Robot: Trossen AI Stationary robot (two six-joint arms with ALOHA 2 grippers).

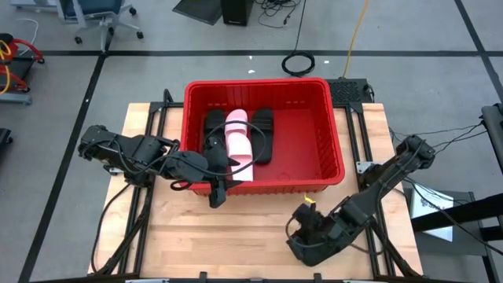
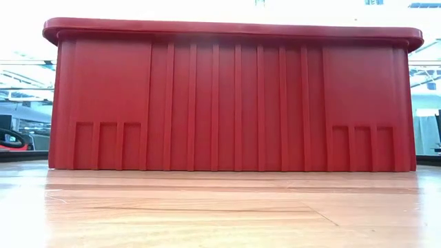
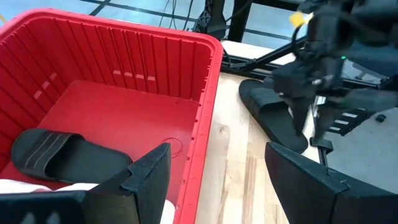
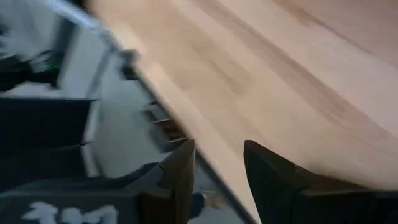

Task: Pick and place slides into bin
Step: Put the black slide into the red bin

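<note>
The red bin (image 1: 334, 134) stands at the table's far middle and fills the low view (image 2: 234, 96). In it lie two black slides (image 1: 214, 130) (image 1: 263, 134) and two pink ones (image 1: 238, 141) between them. One black slide also shows in the left wrist view (image 3: 62, 155). My left gripper (image 1: 222, 182) is open over the bin's near left rim (image 3: 208, 106), one finger over the inside and one over the table. Another black slide (image 3: 273, 118) lies on the table, right under my right arm. My right gripper (image 1: 305, 236) is open near the table's near edge, with nothing between its fingers (image 4: 214, 168).
Bare wood table (image 1: 236, 236) lies between the bin and the near edge. The right wrist view shows the table's edge (image 4: 186, 130) and metal frame parts beyond it. Cables and an office chair (image 1: 102, 16) are on the floor behind the table.
</note>
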